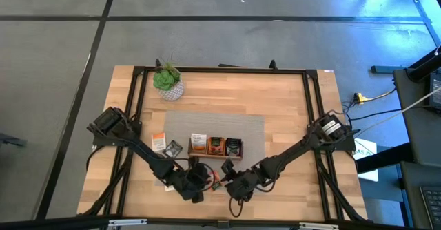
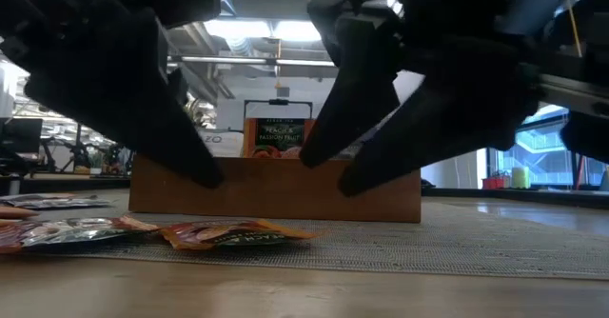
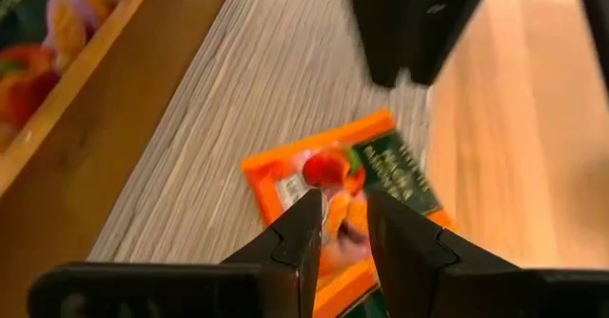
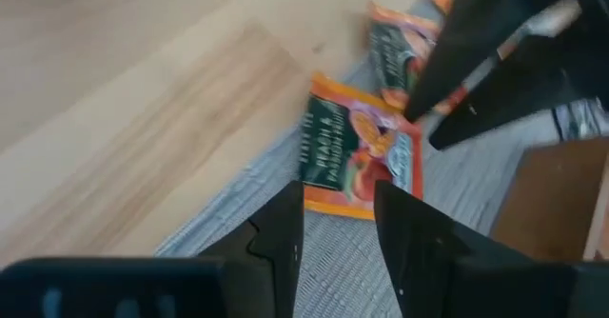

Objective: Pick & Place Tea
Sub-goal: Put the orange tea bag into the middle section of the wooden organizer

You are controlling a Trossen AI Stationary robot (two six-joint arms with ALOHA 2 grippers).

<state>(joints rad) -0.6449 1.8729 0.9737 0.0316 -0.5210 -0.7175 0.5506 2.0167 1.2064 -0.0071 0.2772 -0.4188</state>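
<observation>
An orange tea sachet lies flat at the near edge of the grey mat, in front of the brown wooden tray. It also shows in the right wrist view and the low view. My left gripper hovers just over it, fingers a little apart and empty. My right gripper is open and empty, close by on the sachet's right side, pointing at it. A second orange sachet lies beside the first. Both grippers sit near the table's front edge.
The tray holds sachets in its three compartments. More loose sachets lie left of the tray and show silver in the low view. A small green plant in a white pot stands at the far left. The two grippers are close together.
</observation>
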